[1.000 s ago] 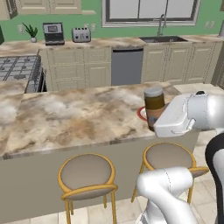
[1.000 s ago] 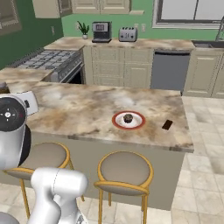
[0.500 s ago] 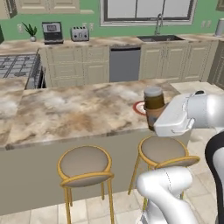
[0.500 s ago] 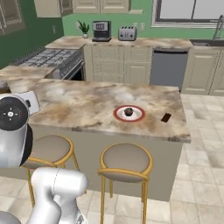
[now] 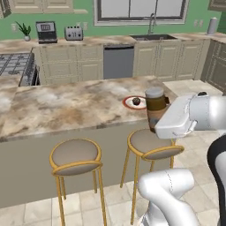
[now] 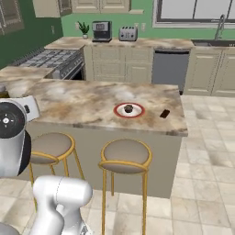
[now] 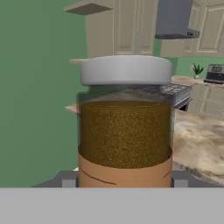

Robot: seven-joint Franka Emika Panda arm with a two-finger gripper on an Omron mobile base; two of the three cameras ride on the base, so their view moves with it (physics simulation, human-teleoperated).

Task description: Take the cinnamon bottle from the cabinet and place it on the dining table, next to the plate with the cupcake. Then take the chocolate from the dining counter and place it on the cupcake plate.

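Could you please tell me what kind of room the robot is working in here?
A home kitchen, rendered in simulation: a stove and a sink under a window, a coffee machine and toaster on the back counter, and a marble island with bar stools.

The arm (image 5: 176, 194) is glossy white, built from thick rounded segments like bent tubes. At three o'clock in the left base view a black joint band (image 5: 216, 163) separates two white shells. The hand housing (image 5: 178, 119) is a flat white block with soft edges. In the right base view, a round black cap (image 6: 7, 121) with a small white centre mark closes one joint.
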